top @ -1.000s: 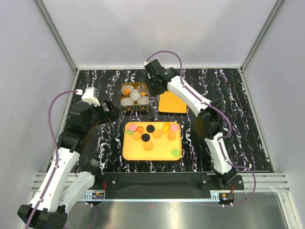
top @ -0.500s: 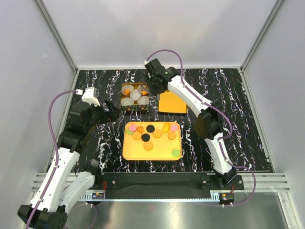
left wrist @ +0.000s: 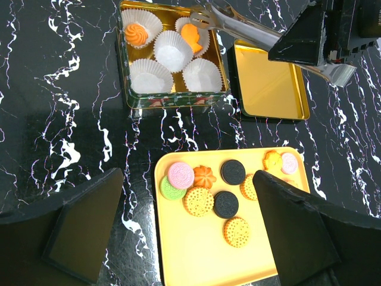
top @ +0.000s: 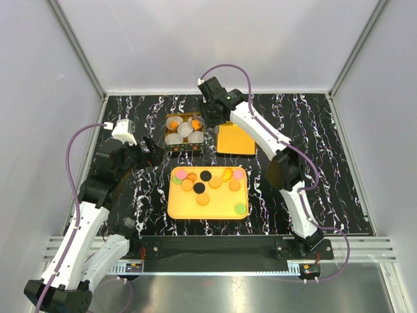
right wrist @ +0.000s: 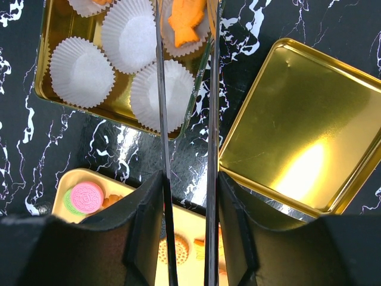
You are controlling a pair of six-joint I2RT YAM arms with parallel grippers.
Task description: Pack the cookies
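The right fingers (right wrist: 146, 226) pinch a pair of metal tongs (right wrist: 161, 89), roughly half closed. The blades stand parted on either side of a fish-shaped cookie (right wrist: 187, 24) lying in a paper cup (right wrist: 128, 36) at the far right corner of the gold tin (right wrist: 113, 119). Whether the tips touch it cannot be told. The long tongs appear chosen to reach each cup without crushing its paper. An orange swirl (left wrist: 136, 33) fills another cup, and three are bare. The lid (right wrist: 286, 119) lies open side up just beside the tin. The left fingers (left wrist: 83, 232), spread wide and empty, hover just left of the yellow tray (left wrist: 196, 256), where the remaining cookies (left wrist: 214, 204) wait on the black marbled surface (left wrist: 71, 119).
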